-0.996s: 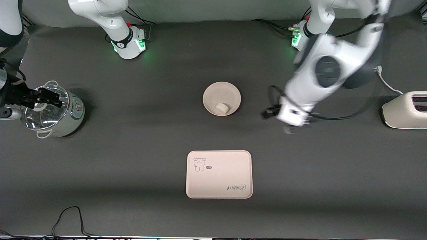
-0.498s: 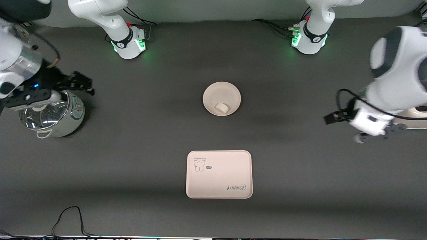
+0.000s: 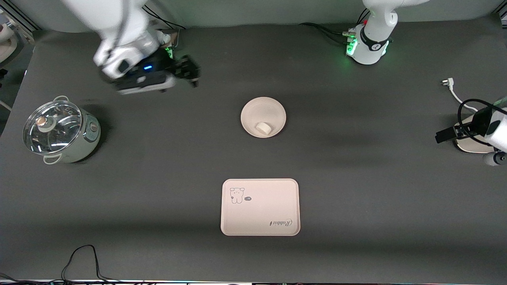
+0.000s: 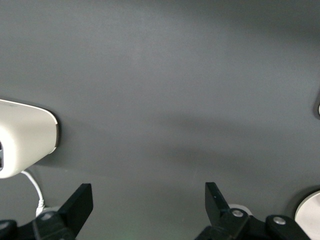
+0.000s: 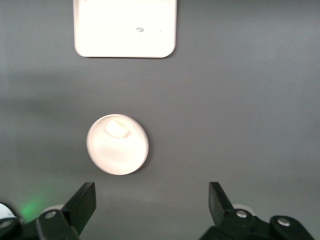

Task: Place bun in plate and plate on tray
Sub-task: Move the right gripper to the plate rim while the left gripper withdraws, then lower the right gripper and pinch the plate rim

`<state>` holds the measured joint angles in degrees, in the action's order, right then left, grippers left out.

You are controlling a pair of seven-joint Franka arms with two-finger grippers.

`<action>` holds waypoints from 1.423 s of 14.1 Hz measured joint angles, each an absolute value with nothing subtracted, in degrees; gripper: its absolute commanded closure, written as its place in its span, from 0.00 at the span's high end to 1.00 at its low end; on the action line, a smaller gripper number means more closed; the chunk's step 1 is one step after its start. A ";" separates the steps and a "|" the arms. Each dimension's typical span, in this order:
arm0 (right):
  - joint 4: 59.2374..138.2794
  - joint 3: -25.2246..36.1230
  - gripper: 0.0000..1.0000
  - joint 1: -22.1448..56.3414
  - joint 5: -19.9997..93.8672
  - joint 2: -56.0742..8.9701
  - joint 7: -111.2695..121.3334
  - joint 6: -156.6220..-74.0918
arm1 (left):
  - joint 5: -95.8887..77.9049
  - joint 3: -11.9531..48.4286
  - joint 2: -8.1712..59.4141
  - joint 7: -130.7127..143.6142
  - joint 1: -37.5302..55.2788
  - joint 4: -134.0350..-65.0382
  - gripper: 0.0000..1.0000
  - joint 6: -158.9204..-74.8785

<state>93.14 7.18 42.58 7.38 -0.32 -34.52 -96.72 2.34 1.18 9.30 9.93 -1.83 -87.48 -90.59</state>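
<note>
The bun (image 3: 263, 127) already lies in the plate (image 3: 263, 105). We see the tray (image 3: 260, 221) bare at six o'clock of it. Our right gripper (image 3: 189, 72) hangs at ten o'clock, fingers open. Our left gripper (image 4: 147, 200) waits open-fingered beside the toaster (image 4: 22, 137).

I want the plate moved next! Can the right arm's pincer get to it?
Probably yes. The right pincer hangs open over bare table near the plate, which holds only the bun, and nothing stands between them.
</note>
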 measured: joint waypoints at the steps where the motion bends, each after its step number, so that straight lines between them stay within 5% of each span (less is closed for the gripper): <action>1: 93.23 7.14 1.00 45.53 7.41 -1.08 -37.95 -97.75 | 2.32 -2.80 8.33 9.84 2.16 -88.17 1.00 -90.46; 3: 93.31 7.10 1.00 49.56 8.32 -2.76 -41.71 -99.37 | 2.33 -7.93 5.88 9.08 6.92 -90.99 1.00 -90.76; 9: 96.14 7.62 1.00 50.76 9.86 -7.34 -42.56 -105.62 | 2.32 -10.32 1.05 7.33 7.25 -99.11 1.00 -93.95; 20: 123.90 7.49 1.00 53.64 9.95 -18.87 -42.56 -151.03 | 2.24 -10.20 1.03 7.24 7.35 -99.57 1.00 -93.97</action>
